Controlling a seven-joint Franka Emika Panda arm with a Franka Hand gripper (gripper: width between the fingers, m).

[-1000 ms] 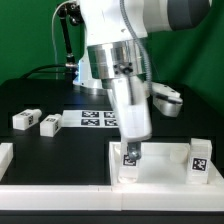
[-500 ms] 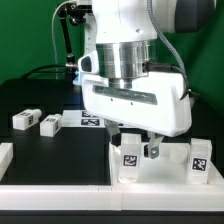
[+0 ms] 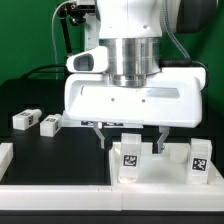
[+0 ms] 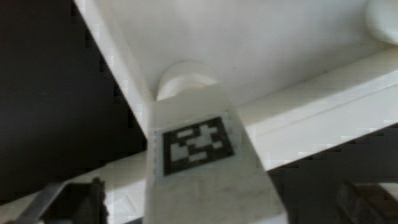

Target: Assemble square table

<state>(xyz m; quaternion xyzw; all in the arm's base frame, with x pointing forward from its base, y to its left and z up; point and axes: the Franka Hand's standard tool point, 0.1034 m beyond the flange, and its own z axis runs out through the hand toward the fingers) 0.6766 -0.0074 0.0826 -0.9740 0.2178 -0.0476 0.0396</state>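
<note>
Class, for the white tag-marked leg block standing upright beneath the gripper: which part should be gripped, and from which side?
On the white plastic leg block, the upper part, probably from straight above: it stands upright on the white square slab, leaving flat opposite sides free for the open fingers.

The hand (image 3: 134, 141) has turned from edge-on to broadside to the camera. A second ago it was closed down over the left leg (image 3: 130, 153) on the slab (image 3: 165, 176). Its fingers (image 3: 108, 137) are now spread wide, one on each side of that leg and clear of it.
</note>
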